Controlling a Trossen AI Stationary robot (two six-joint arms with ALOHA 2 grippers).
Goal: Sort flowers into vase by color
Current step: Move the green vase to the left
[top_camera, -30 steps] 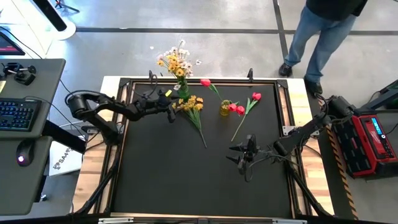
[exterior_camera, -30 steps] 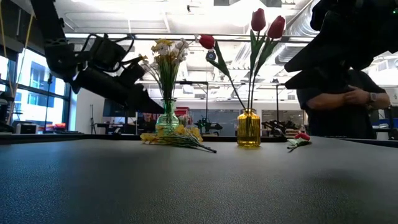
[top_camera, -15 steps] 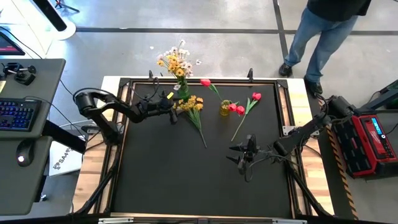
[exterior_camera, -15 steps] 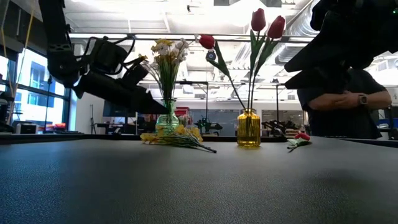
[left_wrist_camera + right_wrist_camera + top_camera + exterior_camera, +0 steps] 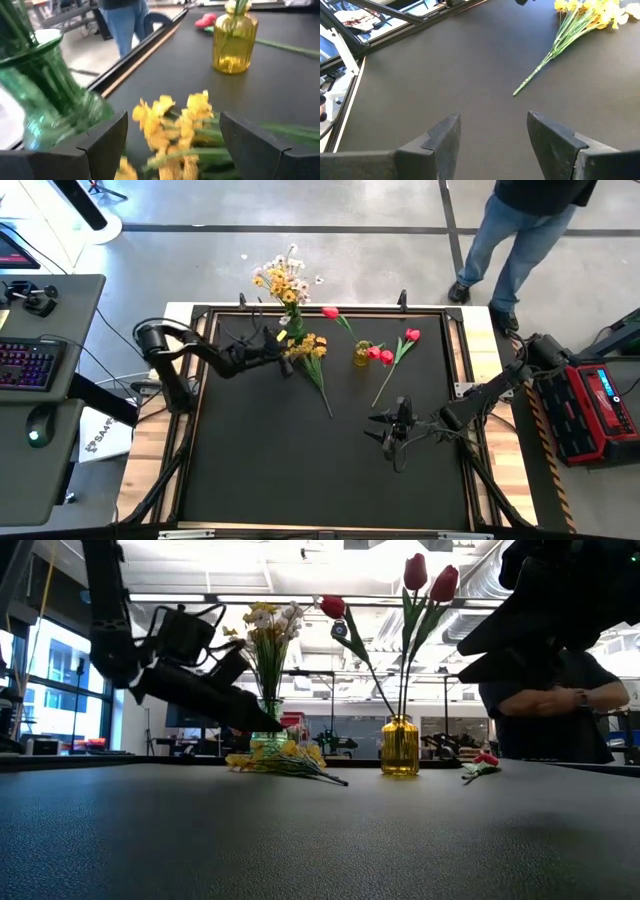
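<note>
black matting covered the table [image 5: 300, 470], with a person [image 5: 520, 220] standing past its far right corner. near the far edge stood a green vase [image 5: 295, 332] holding yellow and white flowers [image 5: 285, 278], and beside it a yellow vase [image 5: 362, 355] with red tulips [image 5: 428, 580]. a loose yellow bunch [image 5: 310, 352] lay on the mat just in front of the green vase, its stem pointing toward the table's middle; a loose red tulip [image 5: 408, 338] lay to the right of the yellow vase. the left gripper [image 5: 284, 360] hung low at the yellow blooms [image 5: 175, 120], its fingers [image 5: 107, 137] spread wide on either side of them, gripping nothing. the right gripper [image 5: 392, 432] hovered over bare mat on the right side, fingers [image 5: 445, 135] parted and empty.
</note>
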